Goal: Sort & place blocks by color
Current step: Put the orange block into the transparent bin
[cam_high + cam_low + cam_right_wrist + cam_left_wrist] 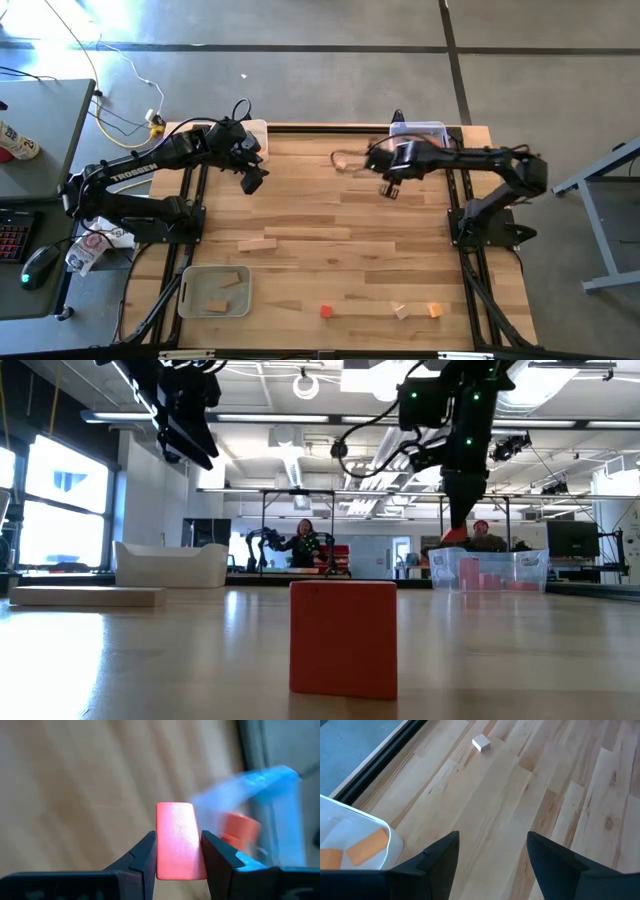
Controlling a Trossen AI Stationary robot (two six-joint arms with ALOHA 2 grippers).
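My right gripper (388, 188) hangs above the far middle of the table, shut on a red block (177, 840); the low view shows it (455, 532) well above the wood. My left gripper (252, 180) is open and empty in the air at the far left, its fingers (440, 857) over bare wood. A tan bar (256, 243) lies flat at mid-left. A red cube (326, 311), a tan cube (400, 312) and an orange cube (434, 310) sit along the near edge. The red cube (343, 638) stands closest in the low view. My right gripper pinches the red block between its two fingers, one on each long side (159, 851). The fingers point down from above. The block is lifted clear of the table, and its end (452, 536) shows below the fingertips.
A clear tray (490, 570) with red blocks stands at the far right (418, 130). A white tray (395, 840) holding orange blocks sits at the far left (252, 130). A third tray (215, 290) with tan blocks lies near left. People stand in the room behind.
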